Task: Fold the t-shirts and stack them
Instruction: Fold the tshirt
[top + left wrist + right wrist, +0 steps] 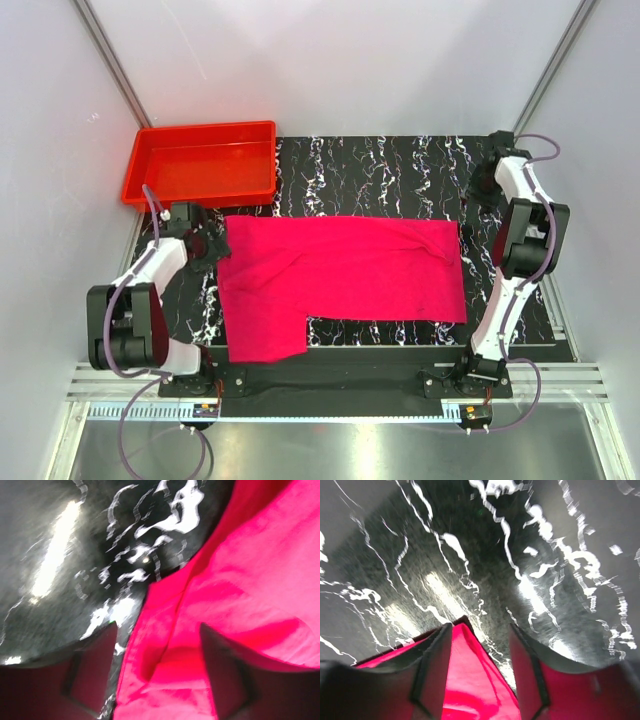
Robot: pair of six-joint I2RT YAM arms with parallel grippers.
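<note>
Both parted, gripping nothing: left jaws at 10 o'clock corner of shirt [340, 270], right jaws at 2 o'clock. Judged: one fold laid; next, regrasp for cross fold.

Walls [340, 60]: plain white panels.
Struts [105, 55]: aluminium, slanting at both far corners.
Table top [400, 170]: black, white-veined, glossy with glare.
Near edge: ribbed metal rail [570, 380].

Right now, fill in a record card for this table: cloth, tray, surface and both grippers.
mat: black, white-veined
t-shirt: magenta, folded in half, flat on the mat
red tray: far left corner, no cloth inside
left gripper: open, over the shirt's left edge
right gripper: open, at the shirt's far right corner
</note>
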